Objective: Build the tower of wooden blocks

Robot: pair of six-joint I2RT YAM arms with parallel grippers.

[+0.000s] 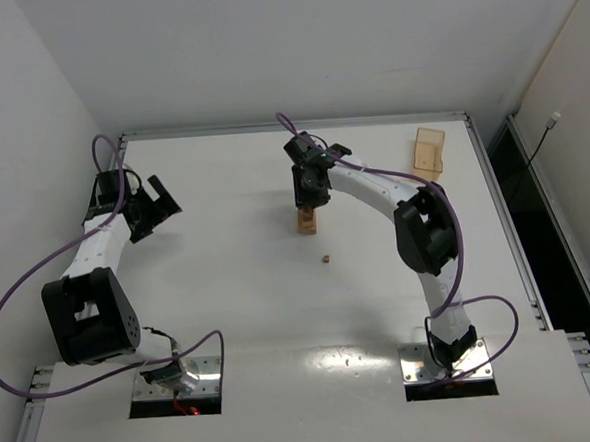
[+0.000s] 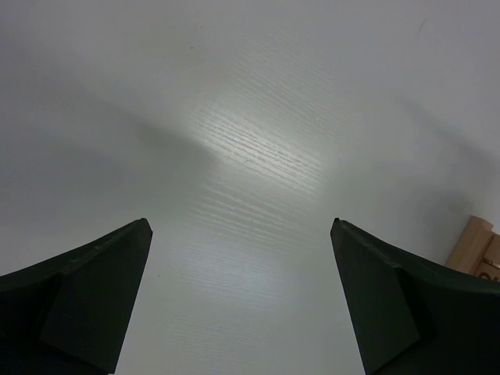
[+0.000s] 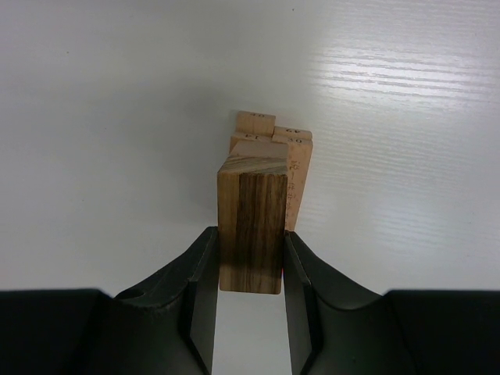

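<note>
1. Overhead, a white table [image 1: 231,315] is seen, closed in by plain white walls [image 1: 28,107] at the left, far and right sides. A metal rail [image 1: 289,126] is run along its far edge.
2. A faint wood grain is shown on the table top in both wrist views, with a bright patch of reflected light across it.
3. Purple cables [image 1: 19,288] are looped from both arms, and each base is bolted to a metal plate [image 1: 175,384] at the near edge.
4. The tower [image 1: 306,220] is stood near the middle of the table, a little toward the far side, as a narrow stack of pale wood.
5. The right tool [image 1: 308,195] is held directly over the tower. In the right wrist view its fingers [image 3: 195,297] are clamped on both sides of a darker-grained block [image 3: 251,226], which is kept upright. The paler pieces of the tower are seen just behind it. Whether the block touches the stack cannot be told.
6. A tiny bit [image 1: 324,259] is seen on the table on the near side of the tower, apart from it.
7. An amber box [image 1: 429,153] is set near the far right corner, well apart from the tower.
8. The left tool [image 1: 154,212] is raised near the left wall, well apart from the wood. Its jaws are spread wide with nothing gripped, and only bare table is seen between them.
</note>
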